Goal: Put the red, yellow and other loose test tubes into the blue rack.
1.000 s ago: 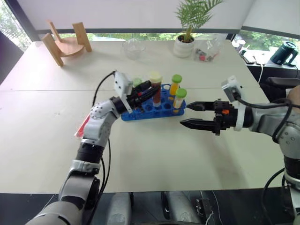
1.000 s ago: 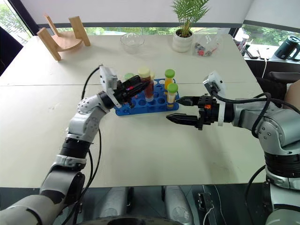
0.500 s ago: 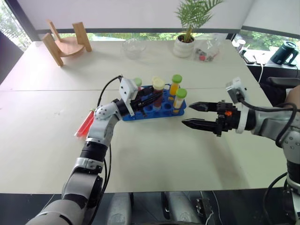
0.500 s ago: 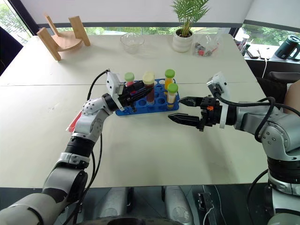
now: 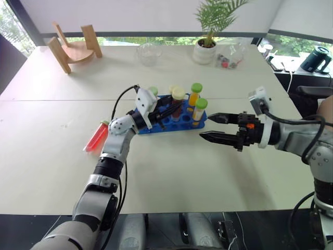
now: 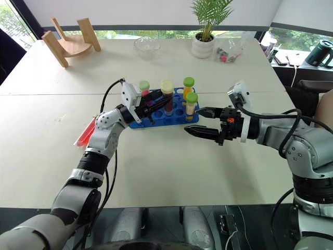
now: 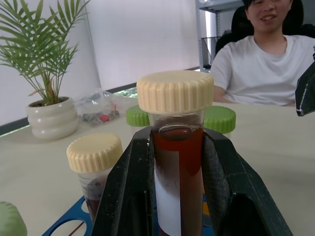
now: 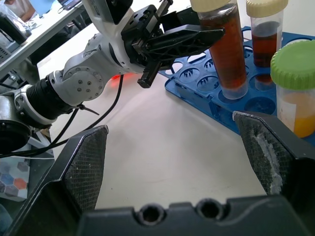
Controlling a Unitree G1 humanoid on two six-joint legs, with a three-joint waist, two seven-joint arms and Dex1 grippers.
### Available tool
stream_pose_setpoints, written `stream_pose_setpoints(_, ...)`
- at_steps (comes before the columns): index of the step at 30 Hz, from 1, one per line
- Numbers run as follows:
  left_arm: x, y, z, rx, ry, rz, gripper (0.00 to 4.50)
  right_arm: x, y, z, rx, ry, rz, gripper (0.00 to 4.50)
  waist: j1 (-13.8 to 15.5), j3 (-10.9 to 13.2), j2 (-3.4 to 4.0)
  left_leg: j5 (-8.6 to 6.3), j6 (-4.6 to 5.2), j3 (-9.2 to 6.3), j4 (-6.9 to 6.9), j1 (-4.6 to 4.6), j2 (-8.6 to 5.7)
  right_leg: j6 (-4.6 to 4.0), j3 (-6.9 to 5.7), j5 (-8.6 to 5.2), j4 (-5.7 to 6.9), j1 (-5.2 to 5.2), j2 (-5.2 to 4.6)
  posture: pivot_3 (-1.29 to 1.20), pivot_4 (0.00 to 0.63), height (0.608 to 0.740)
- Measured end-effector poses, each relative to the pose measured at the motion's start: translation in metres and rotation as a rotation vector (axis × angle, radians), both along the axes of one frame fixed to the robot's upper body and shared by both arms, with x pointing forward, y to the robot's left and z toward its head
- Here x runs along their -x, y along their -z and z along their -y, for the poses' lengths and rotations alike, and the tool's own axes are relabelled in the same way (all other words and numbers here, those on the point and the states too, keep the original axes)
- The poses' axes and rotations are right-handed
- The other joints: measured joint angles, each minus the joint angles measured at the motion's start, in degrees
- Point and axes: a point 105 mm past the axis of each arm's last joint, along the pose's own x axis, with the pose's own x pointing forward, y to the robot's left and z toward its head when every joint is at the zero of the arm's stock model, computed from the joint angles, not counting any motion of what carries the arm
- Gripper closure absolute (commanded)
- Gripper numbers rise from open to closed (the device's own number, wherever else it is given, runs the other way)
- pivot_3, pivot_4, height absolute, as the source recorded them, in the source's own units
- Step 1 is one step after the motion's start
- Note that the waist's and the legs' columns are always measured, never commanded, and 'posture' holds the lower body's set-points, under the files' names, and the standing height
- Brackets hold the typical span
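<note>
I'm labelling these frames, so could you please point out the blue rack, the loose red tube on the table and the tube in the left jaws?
blue rack (image 5: 183,123), left eye view, front wall.
loose red tube (image 5: 95,138), left eye view, mid-body.
brown-filled tube (image 7: 177,162), left wrist view, its liquid.

Blue rack (image 5: 179,124) w/ cream-capped brown tube (image 7: 176,162), green-capped orange tubes (image 5: 198,110), red tube (image 5: 96,137) on white table (image 5: 171,172), black fingers (image 7: 129,196).

White table (image 5: 171,172) carried blue rack (image 5: 156,126), loose red tube (image 5: 97,137), wooden stand (image 5: 73,49), glass bowl (image 5: 149,53), potted plant (image 5: 205,51), plastic bag (image 5: 229,56).
</note>
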Motion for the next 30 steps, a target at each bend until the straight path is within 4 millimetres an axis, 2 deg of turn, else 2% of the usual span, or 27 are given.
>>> stream_pose_setpoints(14,0.006,0.002,0.001,0.001,0.030,-0.013,3.74,-0.001,0.003,-0.006,-0.010,-0.004,-0.010,0.00,0.0,0.0,0.01,0.00,0.00,-0.01,0.00,0.00,0.00,0.00,0.00,0.00,0.00,0.01,0.00,0.00,0.150,0.740)
stream_pose_setpoints(20,0.000,0.017,-0.002,-0.040,-0.018,-0.036,3.74,-0.002,0.001,-0.008,-0.022,-0.005,-0.001,0.00,-0.1,0.0,0.01,0.00,0.00,-0.01,-0.01,0.00,0.00,0.00,0.00,0.00,0.00,0.00,0.01,0.00,0.150,0.740)
stream_pose_setpoints(26,0.000,0.019,-0.002,-0.042,-0.008,-0.049,3.74,-0.003,0.001,-0.009,-0.027,-0.001,-0.002,0.00,-0.1,0.0,0.01,0.00,0.00,-0.01,-0.01,0.00,0.01,0.00,-0.01,0.00,0.00,0.00,0.01,0.00,0.150,0.740)
stream_pose_setpoints(30,0.003,0.016,-0.003,-0.020,0.014,-0.067,1.84,-0.003,0.002,-0.009,-0.028,-0.001,-0.009,0.00,-0.1,0.0,0.01,0.00,0.00,-0.01,-0.02,0.00,0.01,0.00,-0.01,0.00,0.00,-0.01,0.01,0.00,0.150,0.740)
